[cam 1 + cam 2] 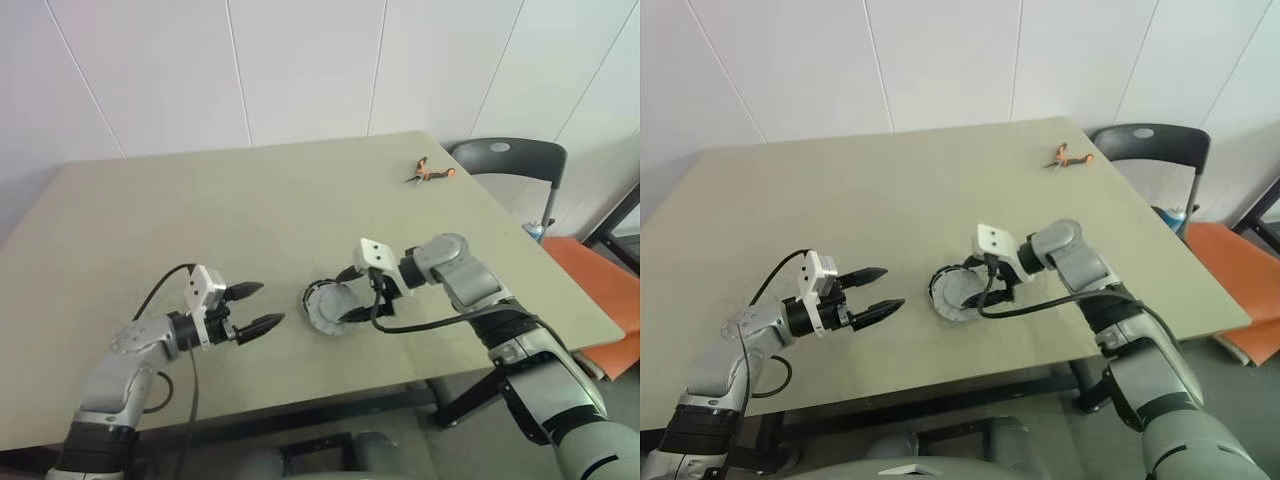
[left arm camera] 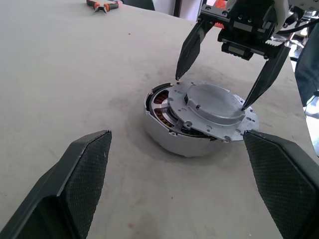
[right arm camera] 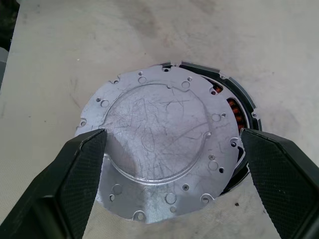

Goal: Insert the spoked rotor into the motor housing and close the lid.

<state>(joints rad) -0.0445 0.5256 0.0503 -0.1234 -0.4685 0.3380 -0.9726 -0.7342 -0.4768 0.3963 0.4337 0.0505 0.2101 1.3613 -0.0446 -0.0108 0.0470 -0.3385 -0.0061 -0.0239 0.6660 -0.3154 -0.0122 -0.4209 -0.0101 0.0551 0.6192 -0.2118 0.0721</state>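
Lid flat-face up, askew and off-centre on motor housing; both grippers' jaws spread, right gripper straddling lid.

You see the lid on the motor housing, with the right gripper open right at it, fingers either side. The open left gripper hovers near the lid.

Scratched matt metal lid
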